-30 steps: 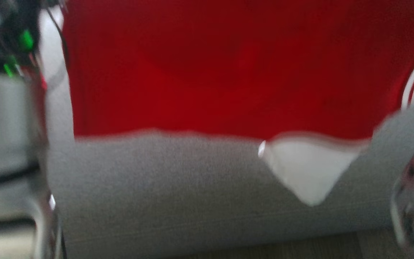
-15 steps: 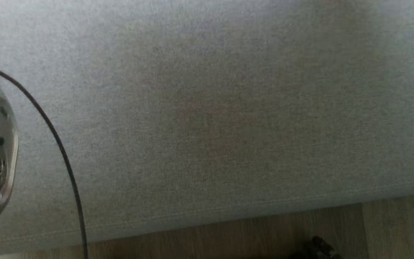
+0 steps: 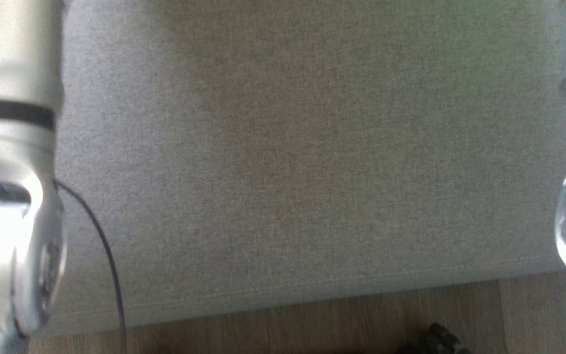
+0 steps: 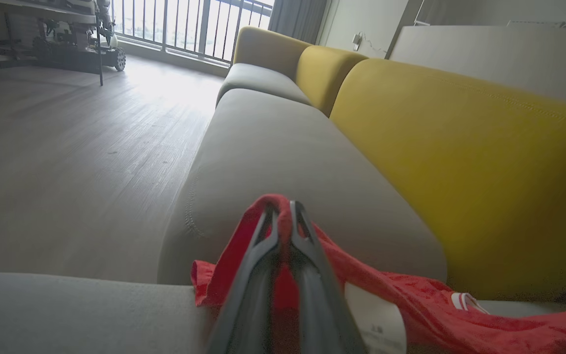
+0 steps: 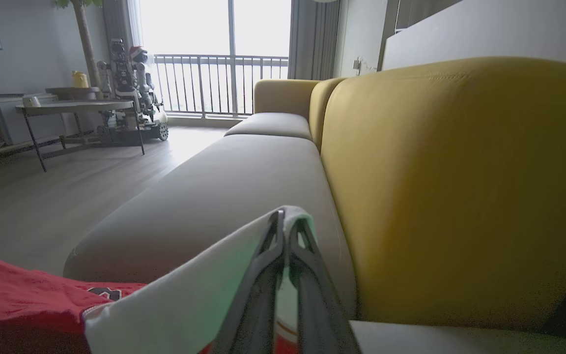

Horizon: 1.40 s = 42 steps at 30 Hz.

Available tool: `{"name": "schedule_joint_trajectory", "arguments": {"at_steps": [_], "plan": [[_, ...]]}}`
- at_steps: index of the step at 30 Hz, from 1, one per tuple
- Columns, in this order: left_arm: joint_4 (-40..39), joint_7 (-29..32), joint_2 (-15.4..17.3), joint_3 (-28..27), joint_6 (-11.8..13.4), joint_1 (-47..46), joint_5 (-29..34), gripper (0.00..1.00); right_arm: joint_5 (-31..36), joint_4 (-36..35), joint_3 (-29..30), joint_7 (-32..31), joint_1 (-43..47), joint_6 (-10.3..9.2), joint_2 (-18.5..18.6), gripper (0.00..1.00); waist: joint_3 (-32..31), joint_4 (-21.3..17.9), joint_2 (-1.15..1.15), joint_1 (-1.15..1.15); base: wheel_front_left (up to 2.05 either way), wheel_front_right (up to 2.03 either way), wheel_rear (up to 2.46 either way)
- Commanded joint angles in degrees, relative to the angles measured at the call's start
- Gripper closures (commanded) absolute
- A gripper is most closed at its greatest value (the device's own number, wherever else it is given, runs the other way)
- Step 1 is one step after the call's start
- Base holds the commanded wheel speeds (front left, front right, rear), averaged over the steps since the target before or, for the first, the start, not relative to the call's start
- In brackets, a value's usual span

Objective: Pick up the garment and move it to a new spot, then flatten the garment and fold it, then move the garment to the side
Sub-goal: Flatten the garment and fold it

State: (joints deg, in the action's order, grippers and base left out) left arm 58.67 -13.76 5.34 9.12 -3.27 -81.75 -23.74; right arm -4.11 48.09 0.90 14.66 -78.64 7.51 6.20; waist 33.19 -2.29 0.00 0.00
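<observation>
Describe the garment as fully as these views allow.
The garment is a red, mesh-looking jersey with a white panel, white-striped trim and a dark badge. It is crumpled and held between both arms: the left fingers pinch a red fold, the right fingers a white one. It hangs low over the grey sofa seat.

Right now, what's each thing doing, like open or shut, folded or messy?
garment, held up at two spots, rumpled, not folded yet.
left gripper, shut on its red cloth.
right gripper, shut on its white part.
curtain, pulled to one side of the window.
</observation>
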Motion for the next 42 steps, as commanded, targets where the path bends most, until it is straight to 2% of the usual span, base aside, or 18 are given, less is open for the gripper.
{"name": "schedule_joint_trajectory", "arguments": {"at_steps": [1, 10, 16, 22, 34, 42], "plan": [[-1.4, -0.56, 2.53, 0.28, -0.36, -0.69, 0.77, 1.0, -0.48, -1.33, -0.28, 0.32, 0.21, -0.02, -1.23, 1.0, -0.83, 0.04, 0.0, 0.0, 0.0, 0.0, 0.0], [2.63, -1.2, 3.31, 5.79, -2.05, 12.97, 5.67, 1.0, -3.09, 9.55, -1.28, -0.47, 9.8, -0.02, -1.86, 1.0, -7.79, -0.01, 0.0, 0.0, 0.0, 0.0, 0.0], [2.13, -1.22, 3.83, 8.55, -2.03, 21.26, 8.4, 1.0, -4.08, 14.31, -7.92, -2.36, 15.29, -0.02, -1.6, 1.0, -13.19, 0.05, 0.0, 0.0, 0.0, 0.0, 0.0], [1.85, -1.23, 4.47, 10.65, -1.86, 29.71, 10.31, 1.0, -7.39, 17.26, -10.61, -5.66, 20.6, -0.02, -1.13, 1.0, -18.69, -1.12, 0.0, 0.0, 0.0, 0.0, 0.0], [-1.72, -1.23, 6.16, 12.76, 0.05, 41.79, 12.74, 1.0, -16.05, 17.03, -12.75, -12.4, 30.7, -0.02, 1.48, 1.0, -25.6, -2.57, 0.0, 0.0, 0.0, 0.0, 0.0], [-4.4, -1.23, 6.41, 12.68, 0.99, 46.81, 12.87, 1.0, -23.55, 13.59, -13.75, -24.3, 34.92, -0.02, 3.67, 1.0, -28.55, -2.86, 0.0, 0.0, 0.0, 0.0, 0.0]]}}
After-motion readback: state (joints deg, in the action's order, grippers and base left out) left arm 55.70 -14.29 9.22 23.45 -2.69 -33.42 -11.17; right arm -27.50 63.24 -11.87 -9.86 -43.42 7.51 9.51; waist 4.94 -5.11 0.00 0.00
